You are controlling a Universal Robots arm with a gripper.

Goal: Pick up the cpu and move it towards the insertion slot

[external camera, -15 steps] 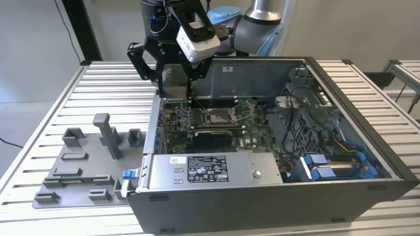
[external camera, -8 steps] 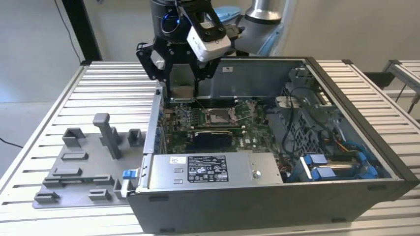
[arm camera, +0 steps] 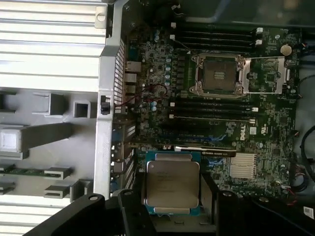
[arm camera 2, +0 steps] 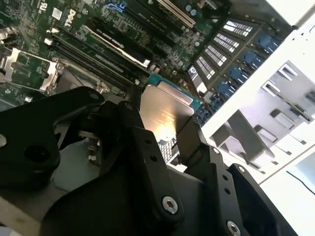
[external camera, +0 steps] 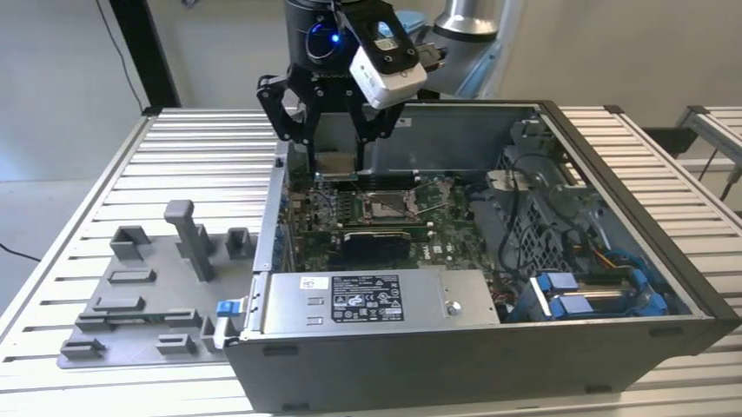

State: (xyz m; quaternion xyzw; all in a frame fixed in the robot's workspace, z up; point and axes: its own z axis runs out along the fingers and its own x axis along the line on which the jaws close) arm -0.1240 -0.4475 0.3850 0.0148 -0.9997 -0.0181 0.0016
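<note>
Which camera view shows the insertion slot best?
The first wrist view: the insertion slot lies open, its whole frame visible. The exterior view shows it smaller; the second wrist view catches part of it.

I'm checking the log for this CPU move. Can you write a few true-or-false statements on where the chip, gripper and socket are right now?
1. The black gripper holds the small flat square silvery cpu. True.
2. The cpu already sits in the silver-framed square insertion slot. False: the slot's brownish centre is bare, and the chip is in the gripper, apart from it.
3. The gripper is above the open grey computer case. True.
4. The grey plastic fixture tray lies inside the case. False: it lies outside, at the exterior view's left.
</note>
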